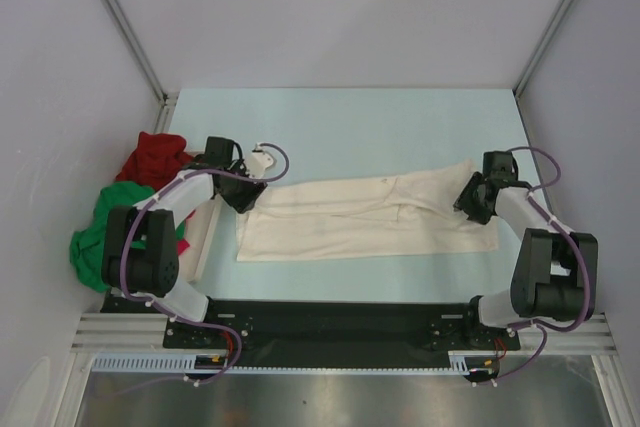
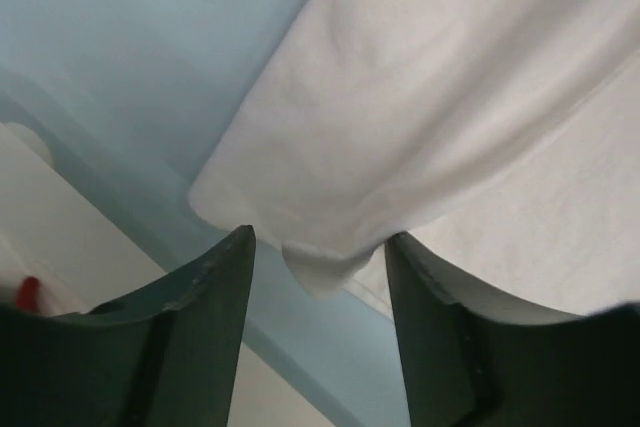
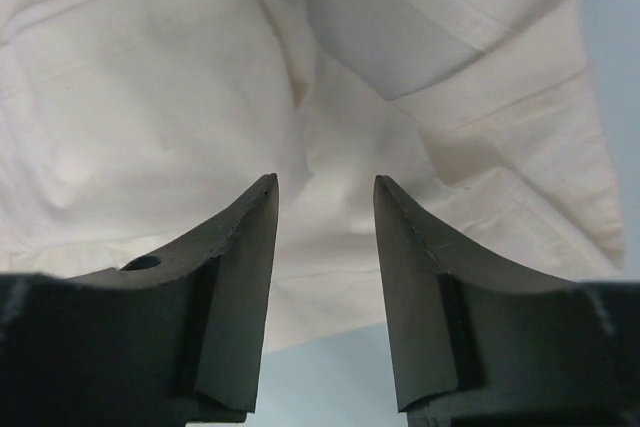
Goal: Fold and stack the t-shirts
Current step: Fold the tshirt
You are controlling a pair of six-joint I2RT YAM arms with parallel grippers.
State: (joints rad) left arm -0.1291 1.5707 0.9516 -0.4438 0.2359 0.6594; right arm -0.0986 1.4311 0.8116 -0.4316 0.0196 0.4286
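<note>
Looking at my left gripper [image 2: 320, 242], I see its two fingers [image 2: 215, 287] standing apart. A small fold of the cream-white t-shirt [image 2: 420, 117] pokes into the gap between them, but they do not pinch it. My right gripper [image 3: 325, 187] has its fingers apart too. It hangs just over the same shirt and holds nothing.

From the top camera, the cream-white t-shirt lies in a long band across the middle of the pale blue table [image 1: 380, 122], from 9 o'clock to 3 o'clock. It is folded the long way and has some wrinkles, and its 3 o'clock end spreads out wider. The dark red t-shirt [image 1: 152, 157] sits bunched up at the table's 10 o'clock edge. The bright green t-shirt [image 1: 100, 232] is bunched at 8 o'clock, just beside the red one. A flat white tray [image 1: 203, 242] lies between those two and the cream shirt.
</note>
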